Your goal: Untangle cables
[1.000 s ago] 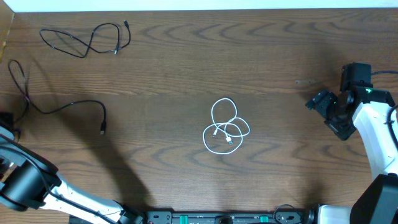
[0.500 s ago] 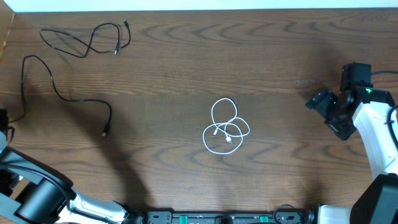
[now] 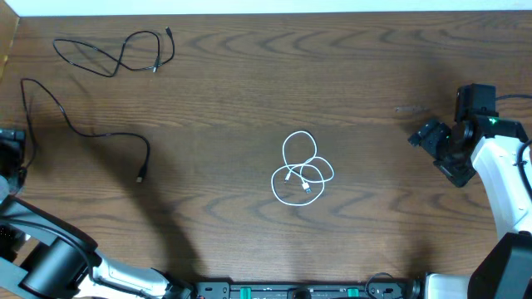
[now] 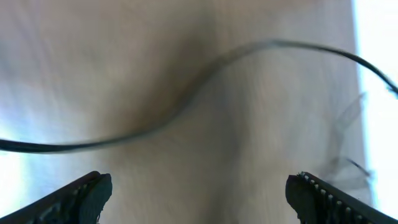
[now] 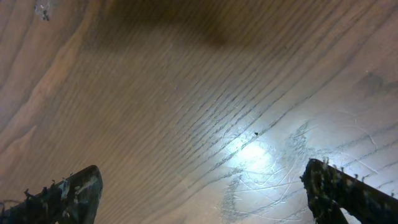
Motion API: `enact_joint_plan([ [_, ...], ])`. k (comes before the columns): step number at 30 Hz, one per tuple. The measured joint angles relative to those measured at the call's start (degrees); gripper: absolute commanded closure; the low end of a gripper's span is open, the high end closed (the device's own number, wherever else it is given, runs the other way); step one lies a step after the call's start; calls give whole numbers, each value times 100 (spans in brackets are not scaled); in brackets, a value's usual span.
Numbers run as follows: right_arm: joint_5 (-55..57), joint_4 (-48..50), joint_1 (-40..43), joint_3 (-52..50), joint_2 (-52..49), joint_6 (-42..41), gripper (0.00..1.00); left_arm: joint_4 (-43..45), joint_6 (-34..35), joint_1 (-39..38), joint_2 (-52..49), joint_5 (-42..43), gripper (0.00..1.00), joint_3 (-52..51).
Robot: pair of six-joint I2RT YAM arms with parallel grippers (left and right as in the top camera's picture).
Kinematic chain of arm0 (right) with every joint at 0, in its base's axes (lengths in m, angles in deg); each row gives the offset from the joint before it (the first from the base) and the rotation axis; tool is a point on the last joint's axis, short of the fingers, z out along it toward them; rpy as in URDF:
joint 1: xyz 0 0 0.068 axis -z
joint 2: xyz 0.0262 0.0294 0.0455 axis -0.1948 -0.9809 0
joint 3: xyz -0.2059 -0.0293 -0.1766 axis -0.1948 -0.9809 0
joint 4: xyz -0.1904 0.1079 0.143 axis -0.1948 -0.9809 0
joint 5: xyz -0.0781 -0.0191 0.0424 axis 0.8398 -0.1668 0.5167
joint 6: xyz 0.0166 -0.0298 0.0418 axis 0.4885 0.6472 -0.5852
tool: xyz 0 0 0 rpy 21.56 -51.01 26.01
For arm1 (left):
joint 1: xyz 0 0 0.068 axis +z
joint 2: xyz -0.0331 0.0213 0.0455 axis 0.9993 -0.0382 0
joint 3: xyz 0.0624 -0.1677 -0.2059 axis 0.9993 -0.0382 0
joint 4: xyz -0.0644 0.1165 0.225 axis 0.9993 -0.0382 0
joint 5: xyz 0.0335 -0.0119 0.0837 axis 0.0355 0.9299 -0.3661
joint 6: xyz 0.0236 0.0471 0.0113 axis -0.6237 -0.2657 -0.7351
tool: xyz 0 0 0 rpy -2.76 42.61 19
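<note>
From overhead we see the dark wooden desk [image 3: 374, 66] with one thin black cord [image 3: 116, 51] looped at the far left. A second thin black cord [image 3: 83, 129] trails near the left hand [image 3: 10, 154], almost wholly in view, and the thin white cord [image 3: 301, 170] lies coiled mid-desk, well apart from the right hand [image 3: 426, 137]. The left wrist view is smeared: its fingers stand wide apart, holding nothing, and a blurred black cord [image 4: 273, 43] lies across the desk beyond them. In the right wrist view that hand is spread wide over bare wood, holding nothing.
</note>
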Motion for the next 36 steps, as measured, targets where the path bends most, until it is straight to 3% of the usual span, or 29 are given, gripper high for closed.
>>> enact_joint_plan([
  [7,2,-2,0,0,0,0,1,92,323,-177,636,1060,5,0],
  [13,0,-2,0,0,0,-2,1,-168,-286,-839,1182,1191,5,15],
  [16,0,-2,0,0,0,0,1,-564,-732,-1239,1113,691,5,15],
  [22,0,-4,0,0,0,0,1,-815,-1827,-1941,758,-1307,4,0],
  [28,2,-2,0,0,0,-2,1,-717,-2573,-2094,153,-2070,7,-7],
  [29,0,-2,0,0,0,0,1,-680,-2614,-2094,66,-2111,17,-15],
  [32,2,-2,0,0,0,0,1,-527,-2730,-2092,-149,-2227,72,-66],
  [34,0,-2,0,0,0,0,1,-424,-2761,-2092,-219,-2269,90,-90],
  [36,0,-2,0,0,0,0,1,-328,-2811,-2092,-232,-2275,92,-94],
])
